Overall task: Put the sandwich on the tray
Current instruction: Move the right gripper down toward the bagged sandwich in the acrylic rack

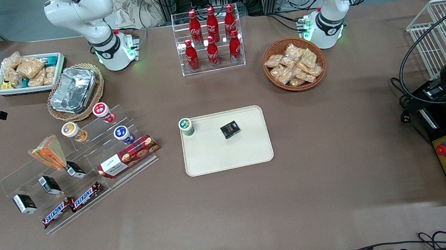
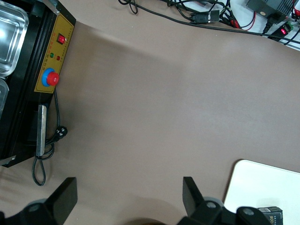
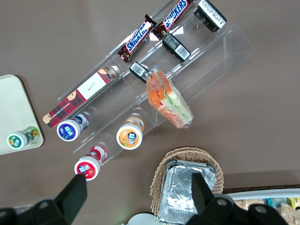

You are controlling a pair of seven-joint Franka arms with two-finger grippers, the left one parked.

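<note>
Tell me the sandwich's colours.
Orange-red, pale and green layers under clear wrap; the sandwich shows best in the right wrist view.

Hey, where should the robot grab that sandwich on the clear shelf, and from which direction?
Probably from above, across the sandwich's two broad flat faces near mid-wedge. It stands on edge on the clear stepped shelf, so those faces are exposed. The hand is open high above the shelf's cup end, not yet over the sandwich.

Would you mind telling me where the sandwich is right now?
The sandwich stands on the clear acrylic step shelf toward the working arm's end of the table, beside the orange-lidded cup. The gripper hangs open high above the shelf's cup end, holding nothing.
</note>
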